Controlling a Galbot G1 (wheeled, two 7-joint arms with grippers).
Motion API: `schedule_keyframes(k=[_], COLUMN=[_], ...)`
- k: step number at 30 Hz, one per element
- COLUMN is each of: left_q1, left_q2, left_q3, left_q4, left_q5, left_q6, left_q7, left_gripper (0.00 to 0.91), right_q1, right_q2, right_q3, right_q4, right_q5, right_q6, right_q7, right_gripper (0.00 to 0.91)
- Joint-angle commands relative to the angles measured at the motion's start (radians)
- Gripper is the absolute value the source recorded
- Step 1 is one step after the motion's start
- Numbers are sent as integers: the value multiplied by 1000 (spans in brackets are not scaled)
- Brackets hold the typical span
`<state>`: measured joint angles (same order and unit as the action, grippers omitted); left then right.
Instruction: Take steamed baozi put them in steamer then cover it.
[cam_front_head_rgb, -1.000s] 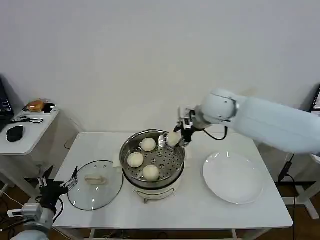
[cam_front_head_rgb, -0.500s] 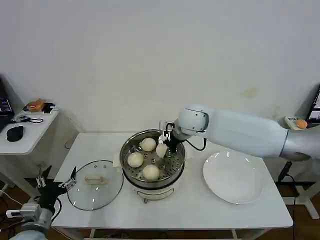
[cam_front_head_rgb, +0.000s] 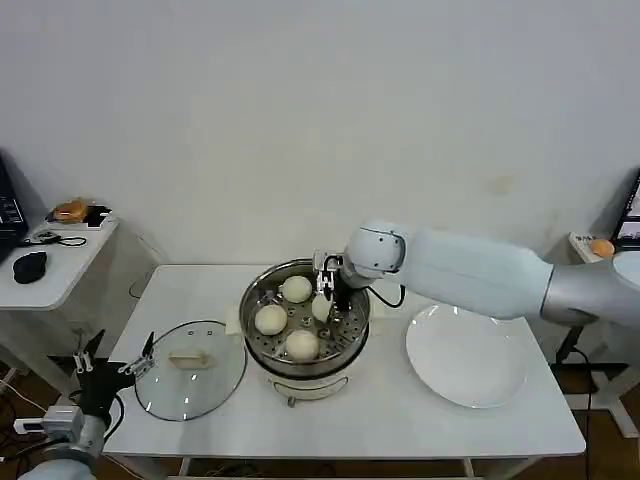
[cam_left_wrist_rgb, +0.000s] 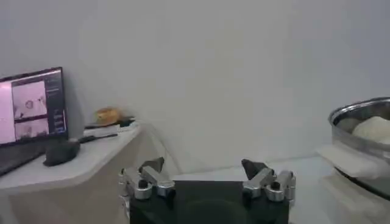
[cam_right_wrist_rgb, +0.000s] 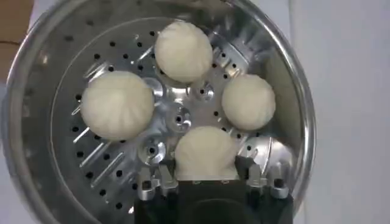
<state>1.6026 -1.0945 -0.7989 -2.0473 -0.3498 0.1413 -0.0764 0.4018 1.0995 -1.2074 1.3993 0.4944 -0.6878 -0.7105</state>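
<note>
The steel steamer (cam_front_head_rgb: 252, 300) stands mid-table with three steamed baozi (cam_front_head_rgb: 297, 289) (cam_front_head_rgb: 271, 319) (cam_front_head_rgb: 302, 345) on its perforated floor. My right gripper (cam_front_head_rgb: 326, 300) reaches down inside it, shut on a fourth baozi (cam_front_head_rgb: 322, 306). The right wrist view looks into the steamer (cam_right_wrist_rgb: 36, 79): this held baozi (cam_right_wrist_rgb: 205, 152) sits between the fingers of the right gripper (cam_right_wrist_rgb: 206, 167), low over the floor beside the others (cam_right_wrist_rgb: 183, 51) (cam_right_wrist_rgb: 117, 105) (cam_right_wrist_rgb: 248, 101). The glass cover (cam_front_head_rgb: 200, 390) lies flat on the table left of the steamer. My left gripper (cam_front_head_rgb: 122, 350) (cam_left_wrist_rgb: 202, 165) waits open at the table's left edge.
A white plate (cam_front_head_rgb: 466, 355) lies bare to the right of the steamer. A small side table (cam_front_head_rgb: 60, 270) with a mouse and a screen stands off to the left. The white table (cam_front_head_rgb: 400, 420) has free room along its front edge.
My right gripper carried the fourth baozi from above the steamer's right rim leftward and down into the steamer. The left arm has stayed put.
</note>
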Motion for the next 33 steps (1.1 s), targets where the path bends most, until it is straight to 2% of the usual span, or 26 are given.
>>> schedule_keyframes(k=[1,9,14,16,18,19,21,22,23,25,27,28,30,31,32,33], left_q1=[4,6,6,5,5,5,7,8,10,10,11,11,10,11,12,12], left_q2=[2,1,0,-1,-3,-4,-9,-10,-11,-14,-17,-20,-25,-29,-30,-33], left_q3=[-7,-12,-11,-11,-9,-8,-6,-5,-4,-2,1,4,7,11,14,16], left_q4=[-1,-1,-4,-4,-5,-5,-6,-7,-8,-8,-11,-14,-15,-16,-15,-14], left_q5=[1,5,7,8,11,12,18,20,21,28,33,40,45,47,51,61], left_q6=[0,1,2,3,3,3,3,3,3,2,2,1,-1,-3,-5,-10], left_q7=[0,-1,-1,-2,-1,-2,-1,-1,-1,-1,-2,-2,0,0,-1,-1], left_gripper=[907,907,907,907,907,907,907,907,907,907,907,907,907,907,907,907], right_q1=[-11,5,14,1,-32,-46,-143,-169,-261,-414,-586,-709,-884,-1005,-1078,-1184], right_q2=[11,-43,-149,-190,-245,-253,-324,-338,-376,-409,-420,-410,-386,-353,-329,-291], right_q3=[2,63,134,153,197,206,296,325,369,505,669,773,878,1056,1096,1202], right_q4=[-14,59,198,249,298,305,357,366,387,420,442,449,463,474,477,482], right_q5=[-37,-29,-11,-7,-13,-15,-15,-27,-17,-25,-30,-77,-129,-166,-203,-261], right_q6=[0,-1,-2,3,8,9,24,35,59,147,238,308,378,409,434,468], right_q7=[-9,11,57,99,172,182,301,331,416,502,616,644,672,679,679,672], right_gripper=[907,907,907,907,907,907,907,907,907,907,907,907,907,907,907,907])
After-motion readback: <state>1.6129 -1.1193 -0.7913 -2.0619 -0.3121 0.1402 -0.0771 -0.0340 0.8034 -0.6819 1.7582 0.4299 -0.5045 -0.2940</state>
